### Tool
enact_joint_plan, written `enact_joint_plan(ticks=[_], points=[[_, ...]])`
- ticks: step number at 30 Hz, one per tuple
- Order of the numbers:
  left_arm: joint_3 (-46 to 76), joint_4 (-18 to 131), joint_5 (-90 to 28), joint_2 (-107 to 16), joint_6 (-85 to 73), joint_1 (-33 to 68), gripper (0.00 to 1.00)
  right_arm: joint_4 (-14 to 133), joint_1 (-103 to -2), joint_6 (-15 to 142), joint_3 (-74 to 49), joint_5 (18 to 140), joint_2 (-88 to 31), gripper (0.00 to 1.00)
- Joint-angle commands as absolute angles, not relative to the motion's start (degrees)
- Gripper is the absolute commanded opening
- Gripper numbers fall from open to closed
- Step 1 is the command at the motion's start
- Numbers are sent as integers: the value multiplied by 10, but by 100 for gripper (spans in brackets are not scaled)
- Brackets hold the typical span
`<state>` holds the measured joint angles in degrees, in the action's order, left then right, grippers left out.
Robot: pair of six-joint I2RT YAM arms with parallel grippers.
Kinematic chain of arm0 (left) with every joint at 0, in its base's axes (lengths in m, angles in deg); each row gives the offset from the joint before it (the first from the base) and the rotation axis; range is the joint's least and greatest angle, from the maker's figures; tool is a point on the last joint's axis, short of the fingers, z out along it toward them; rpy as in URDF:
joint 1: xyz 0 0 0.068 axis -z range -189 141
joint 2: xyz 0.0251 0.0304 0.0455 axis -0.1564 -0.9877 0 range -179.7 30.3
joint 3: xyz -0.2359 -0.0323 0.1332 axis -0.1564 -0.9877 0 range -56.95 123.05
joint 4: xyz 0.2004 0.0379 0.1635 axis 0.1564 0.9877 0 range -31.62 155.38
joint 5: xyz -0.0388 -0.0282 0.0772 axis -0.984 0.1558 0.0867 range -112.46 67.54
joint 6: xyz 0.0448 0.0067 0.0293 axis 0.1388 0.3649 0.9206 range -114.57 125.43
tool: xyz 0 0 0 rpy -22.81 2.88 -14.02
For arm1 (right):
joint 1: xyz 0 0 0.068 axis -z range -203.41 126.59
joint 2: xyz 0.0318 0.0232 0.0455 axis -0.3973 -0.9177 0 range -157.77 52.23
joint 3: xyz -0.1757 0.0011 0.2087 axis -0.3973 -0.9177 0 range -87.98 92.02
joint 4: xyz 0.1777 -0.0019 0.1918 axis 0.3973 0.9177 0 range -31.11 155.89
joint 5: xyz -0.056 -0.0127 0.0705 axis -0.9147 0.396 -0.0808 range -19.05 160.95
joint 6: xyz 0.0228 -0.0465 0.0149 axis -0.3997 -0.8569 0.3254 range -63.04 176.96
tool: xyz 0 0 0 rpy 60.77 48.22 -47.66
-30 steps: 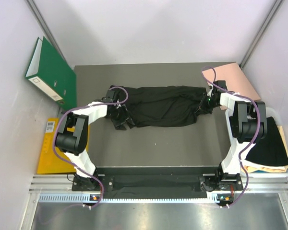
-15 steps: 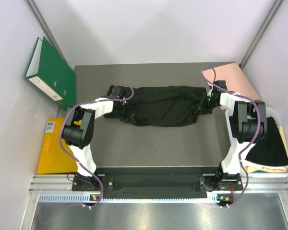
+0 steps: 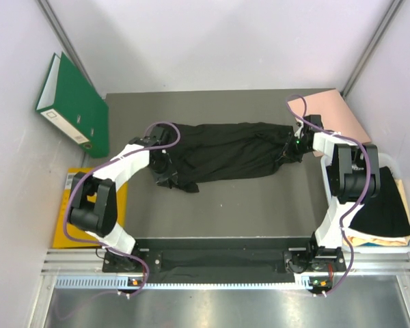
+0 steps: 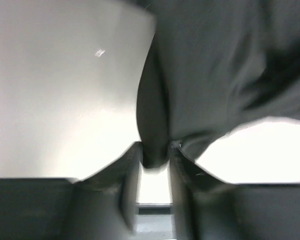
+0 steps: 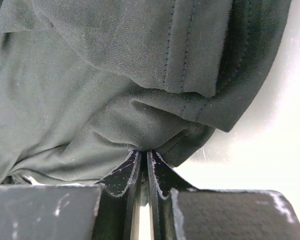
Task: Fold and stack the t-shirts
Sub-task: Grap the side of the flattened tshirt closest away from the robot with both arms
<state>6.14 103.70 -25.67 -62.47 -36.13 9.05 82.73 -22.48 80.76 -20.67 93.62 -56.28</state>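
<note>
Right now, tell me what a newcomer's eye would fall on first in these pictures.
The crumpled black t-shirt strung across the middle of the dark grey table stands out first, with the left fingers opening at its left end and the right fingers pinching its right end. Next comes the bright green ring binder leaning on the left wall.

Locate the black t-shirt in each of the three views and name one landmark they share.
Top external: the black t-shirt is stretched across mid-table between the left gripper and right gripper.
Left wrist: the shirt fills the upper right, with a fold between the opening fingers at bottom centre.
Right wrist: the shirt fills most of the frame, pinched at bottom centre.
Shared landmark: the table, bare beside the shirt in every view.
</note>
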Motion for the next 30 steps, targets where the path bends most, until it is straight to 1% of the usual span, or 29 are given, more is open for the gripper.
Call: enact_joint_plan(ticks=[1, 2, 3, 4, 5, 7, 8, 10, 11, 12, 14, 15, 16, 17, 20, 24, 30], points=[[34, 1118, -233, -584, -362, 88, 44, 826, -230, 789, -203, 937, -582, 6], [26, 1116, -236, -578, -366, 88, 62, 826, -230, 789, -205, 937, -582, 6], [18, 1114, -236, -568, -368, 88, 72, 825, -230, 788, -206, 937, -581, 6], [2, 1110, -236, -564, -370, 88, 77, 826, -230, 786, -210, 937, -582, 6], [-5, 1103, -236, -560, -374, 88, 79, 825, -230, 785, -211, 938, -582, 6], [-17, 1098, -233, -558, -377, 88, 77, 826, -230, 783, -214, 940, -581, 6], [-19, 1094, -232, -558, -380, 88, 73, 826, -230, 783, -214, 941, -581, 6], [-25, 1086, -230, -561, -381, 88, 59, 828, -230, 781, -213, 941, -580, 6], [-26, 1082, -230, -561, -383, 88, 53, 830, -230, 780, -212, 940, -581, 6], [-27, 1074, -211, -565, -383, 88, 50, 830, -230, 778, -212, 940, -582, 6], [-26, 1065, -197, -573, -385, 88, 51, 831, -230, 779, -212, 940, -583, 7], [-22, 1060, -192, -585, -386, 88, 54, 830, -230, 778, -212, 942, -584, 6], [-19, 1053, -186, -592, -388, 88, 59, 830, -230, 778, -212, 943, -586, 7], [-17, 1050, -184, -608, -388, 88, 61, 830, -230, 779, -212, 943, -587, 7], [0, 1040, -182, -641, -392, 88, 64, 829, -230, 779, -213, 946, -586, 7], [27, 1015, -185, -672, -393, 88, 64, 828, -230, 778, -213, 946, -589, 7], [85, 1020, -190, -714, -383, 88, 59, 828, -230, 780, -212, 952, -593, 7]])
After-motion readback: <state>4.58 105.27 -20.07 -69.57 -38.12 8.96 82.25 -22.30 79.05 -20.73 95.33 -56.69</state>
